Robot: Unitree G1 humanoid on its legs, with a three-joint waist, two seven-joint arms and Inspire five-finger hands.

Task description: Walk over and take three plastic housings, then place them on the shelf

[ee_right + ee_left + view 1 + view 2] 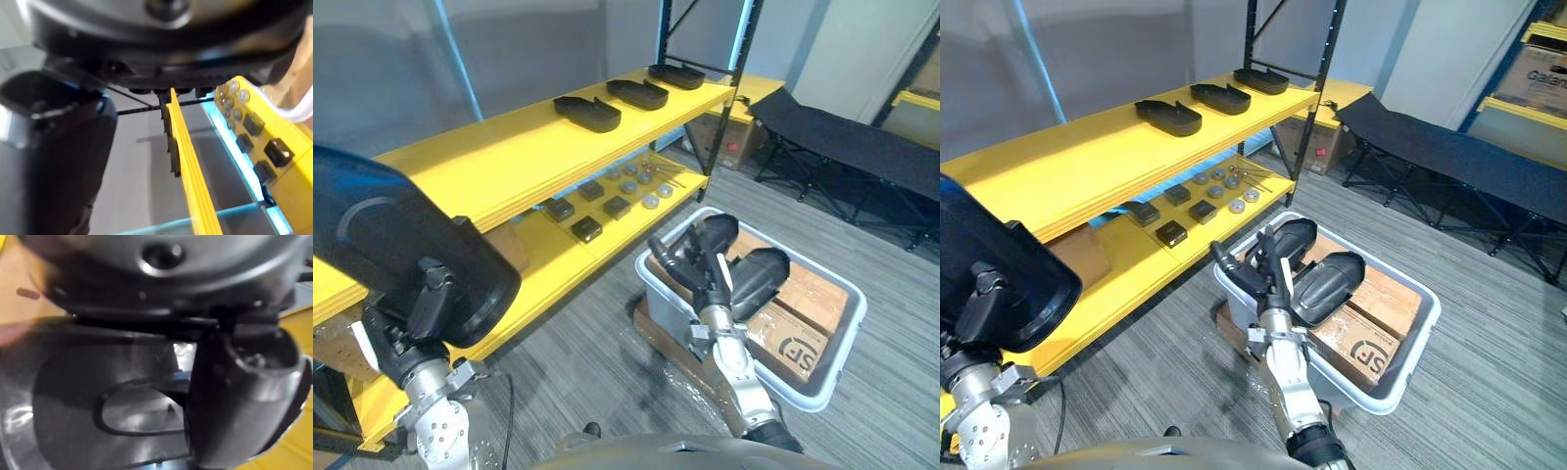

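Yellow shelving (489, 162) is being occupied up top by three black housings (587, 113); another housing (391, 235) is being clutched by the left hand (426, 299), while the right hand (703, 279) is being held spread above the white bin (808, 392).

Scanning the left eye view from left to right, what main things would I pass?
Held housing in the left hand → nearest shelf housing → right hand → black cot.

Both head eyes look down on shelf (509, 152) and tub (852, 328); wrist cameras view from very close.
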